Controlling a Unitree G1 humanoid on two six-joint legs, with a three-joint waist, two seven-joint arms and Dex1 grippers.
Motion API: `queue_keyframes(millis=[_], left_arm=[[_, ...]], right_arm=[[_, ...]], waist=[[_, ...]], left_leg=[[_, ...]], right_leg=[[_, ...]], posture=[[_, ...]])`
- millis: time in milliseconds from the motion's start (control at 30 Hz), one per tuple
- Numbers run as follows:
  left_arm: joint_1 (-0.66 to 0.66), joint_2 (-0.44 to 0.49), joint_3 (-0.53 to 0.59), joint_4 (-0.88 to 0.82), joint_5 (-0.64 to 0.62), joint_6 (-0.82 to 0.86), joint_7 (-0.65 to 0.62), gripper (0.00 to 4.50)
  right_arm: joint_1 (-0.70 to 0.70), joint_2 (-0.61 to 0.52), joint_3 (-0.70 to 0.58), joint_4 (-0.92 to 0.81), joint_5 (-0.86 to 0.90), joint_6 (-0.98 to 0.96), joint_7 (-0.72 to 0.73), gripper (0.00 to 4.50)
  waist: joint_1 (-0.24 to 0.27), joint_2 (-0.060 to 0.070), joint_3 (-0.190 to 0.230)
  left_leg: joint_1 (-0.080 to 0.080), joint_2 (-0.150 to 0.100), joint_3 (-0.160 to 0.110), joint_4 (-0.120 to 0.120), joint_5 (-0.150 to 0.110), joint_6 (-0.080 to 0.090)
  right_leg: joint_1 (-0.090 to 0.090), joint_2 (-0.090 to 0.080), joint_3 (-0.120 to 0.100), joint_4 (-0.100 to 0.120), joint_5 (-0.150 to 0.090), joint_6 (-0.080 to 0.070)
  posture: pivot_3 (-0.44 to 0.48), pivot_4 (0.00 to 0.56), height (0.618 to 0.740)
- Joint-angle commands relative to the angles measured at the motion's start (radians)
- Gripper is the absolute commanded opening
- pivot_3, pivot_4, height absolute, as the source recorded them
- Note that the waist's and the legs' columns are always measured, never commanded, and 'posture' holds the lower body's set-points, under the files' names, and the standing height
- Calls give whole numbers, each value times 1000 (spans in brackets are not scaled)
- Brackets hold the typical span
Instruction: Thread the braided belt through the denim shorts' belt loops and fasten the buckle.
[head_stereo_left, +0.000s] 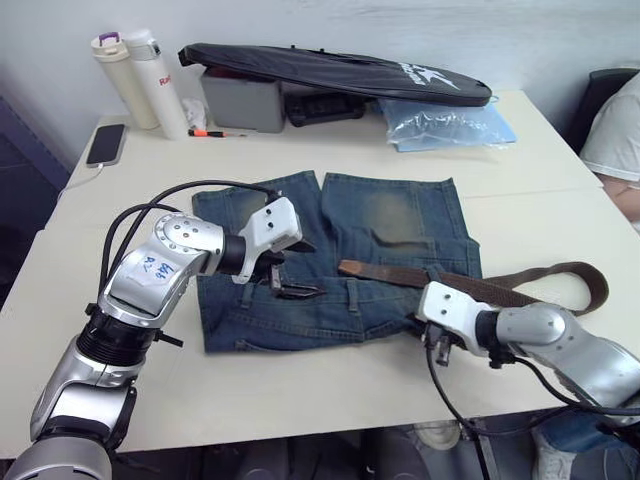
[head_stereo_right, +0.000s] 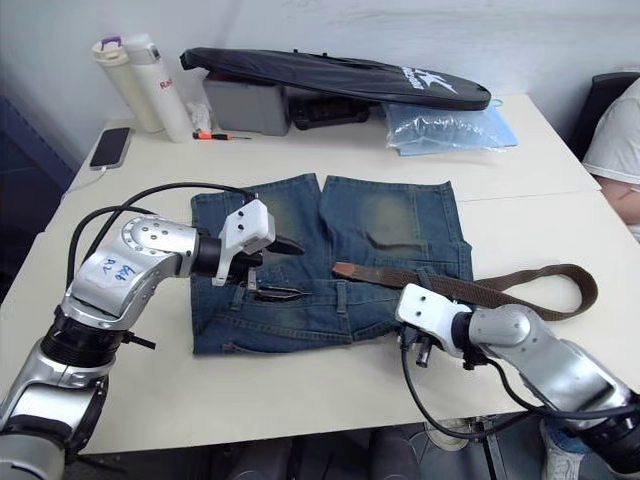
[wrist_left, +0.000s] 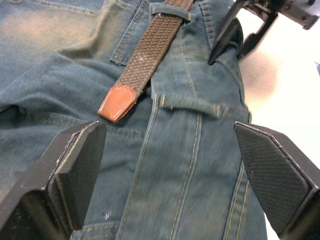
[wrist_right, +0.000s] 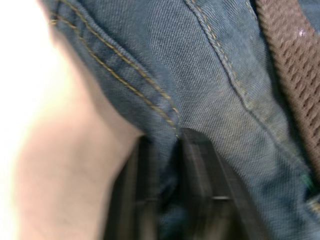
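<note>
Left wrist view: left gripper (wrist_left: 170, 180) is held wide open over the denim shorts (wrist_left: 190, 165); right gripper (wrist_right: 167, 195) is pinched on the shorts' edge, braided belt (wrist_left: 150, 50) half-threaded.

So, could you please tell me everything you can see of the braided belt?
The braided belt is a narrow brown woven strap with a tan leather tip. It lies flat across the waistband of the denim shorts, passed under one belt loop, its tip free just past it. The rest trails off the shorts to the robot's right and curls back in a loop on the table. Neither gripper touches it.
</note>
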Motion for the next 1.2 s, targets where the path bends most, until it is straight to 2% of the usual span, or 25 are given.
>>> queue_keyframes(millis=[33, 167, 267, 433, 500, 533, 600, 633, 667, 733, 767, 833, 867, 933, 1000, 1100, 1167, 1200], left_arm=[[-19, -9, 2, -9, 4, -19, 3, 4500], [-21, -24, -4, -1, 9, -27, 0, 4500], [-26, -33, -12, 10, 17, -38, -5, 4500], [-38, -48, -24, 31, 20, -56, -8, 4500], [-41, -51, -26, 34, 18, -58, -9, 4500], [-41, -52, -26, 35, 19, -59, -10, 4500], [-41, -53, -27, 38, 19, -62, -12, 4500], [-41, -53, -27, 41, 20, -65, -13, 4500], [-41, -53, -27, 44, 20, -67, -14, 4500], [-44, -55, -25, 52, 18, -72, -18, 4500], [-45, -56, -25, 56, 18, -74, -19, 4500], [-50, -60, -23, 66, 17, -79, -21, 4500], [-53, -63, -23, 70, 16, -81, -20, 4500], [-61, -78, -9, 77, 9, -73, -5, 4500], [-64, -91, 13, 72, -10, -52, 10, 4500], [-69, -111, 60, 63, -43, -10, 37, 4500], [-73, -118, 80, 61, -52, 5, 53, 4500], [-75, -123, 95, 59, -59, 11, 65, 4500]], right_arm=[[47, -96, -65, 119, -127, -207, 94, 32], [52, -140, -110, 339, -236, -487, 147, 32], [35, -111, -127, 466, -279, -619, 154, 32], [49, -80, -158, 489, -269, -663, 196, 32], [57, -77, -186, 477, -273, -674, 197, 1025], [62, -80, -208, 470, -262, -665, 204, 1359], [82, -80, -291, 431, -175, -586, 229, 2299], [95, -89, -342, 404, -121, -534, 252, 2923], [105, -93, -378, 384, -90, -497, 268, 3215], [143, -106, -503, 315, 36, -359, 326, 4135], [162, -106, -552, 285, 73, -311, 343, 4439], [180, -78, -624, 238, 123, -234, 331, 4439], [168, -49, -650, 217, 170, -167, 296, 4439], [122, 26, -700, 162, 378, 71, 184, 4439], [60, 152, -748, 133, 565, 280, -23, 4439], [-2, 326, -806, 138, 810, 478, -324, 4439], [-17, 395, -829, 149, 956, 556, -493, 4439], [-12, 444, -831, 166, 1052, 557, -632, 4439]], waist=[[3, 1, 0], [-2, 1, 0], [-3, 1, 0], [-3, 1, 0], [-2, 1, 0], [-2, 1, 0], [-2, 2, 0], [-3, 2, 0], [-3, 2, 1], [-3, 4, 1], [-3, 4, 2], [-3, 5, 3], [-3, 5, 3], [-3, 3, 3], [-6, 2, 3], [-5, 4, 3], [-3, 6, 2], [-2, 7, 2]], left_leg=[[0, -1, 0, 1, 0, -1], [-1, -1, 3, 1, 0, -1], [0, -1, 4, 1, 1, -3], [1, 0, 4, 1, 2, -4], [1, 0, 4, 1, 3, -6], [1, 0, 4, 1, 3, -6], [1, 0, 4, 1, 3, -7], [1, 0, 4, 1, 3, -7], [1, 0, 4, 1, 3, -7], [1, 0, 4, 1, 3, -7], [1, 0, 4, 1, 3, -7], [1, 0, 4, 1, 3, -7], [1, 0, 4, 1, 3, -7], [2, 0, 4, 1, 3, -7], [2, 1, 3, 2, 3, -7], [1, 1, 3, 2, 4, -9], [1, 1, 3, 1, 4, -9], [1, 1, 3, 1, 4, -8]], right_leg=[[0, -1, 0, -1, 0, 0], [2, -1, 2, -7, 1, -2], [2, -1, 3, -7, 2, 0], [2, 0, 3, -5, 4, 4], [2, 0, 3, -4, 4, 4], [2, 0, 3, -4, 4, 4], [2, 0, 3, -5, 5, 4], [2, 0, 3, -5, 5, 4], [2, 0, 3, -5, 5, 5], [2, 0, 3, -4, 5, 5], [2, 0, 3, -4, 5, 5], [2, 0, 3, -3, 5, 5], [2, 0, 3, -3, 5, 5], [2, 0, 3, -3, 5, 5], [3, 0, 3, -2, 5, 4], [2, 0, 3, 1, 5, 3], [1, 0, 3, 2, 5, 3], [1, 0, 2, 3, 5, 3]], posture=[[0, 150, 740], [0, 150, 740], [0, 150, 740], [0, 150, 740], [0, 150, 740], [0, 150, 740], [0, 150, 740], [0, 150, 740], [0, 150, 740], [0, 150, 740], [0, 150, 740], [0, 150, 740], [0, 150, 740], [0, 150, 740], [0, 150, 740], [0, 150, 740], [0, 150, 740], [0, 150, 740]])
